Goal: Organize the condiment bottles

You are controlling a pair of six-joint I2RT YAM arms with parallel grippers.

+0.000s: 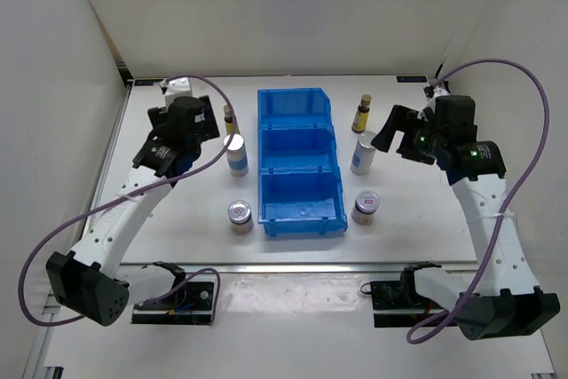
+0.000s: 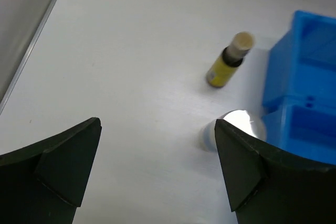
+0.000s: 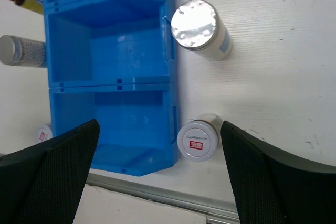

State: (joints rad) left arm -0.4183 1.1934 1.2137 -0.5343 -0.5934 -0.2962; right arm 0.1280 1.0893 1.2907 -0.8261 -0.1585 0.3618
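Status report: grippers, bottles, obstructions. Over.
Left gripper open, right gripper open, both empty. Condiment bottles all on table, three either side of blue bin; compartments empty. Nothing in the way.

No word, brand or number can be read anywhere. Low in the centre of the right wrist view, the short jar with a silvery round lid [image 3: 197, 141] bears a red rectangular mark whose print is too fine to make out. Above it, the white cylinder with a shiny silver cap [image 3: 202, 31] shows a pale blue label band, unreadable. Upper right in the left wrist view, the slim amber-yellow bottle [image 2: 223, 69] is too blurred for lettering.
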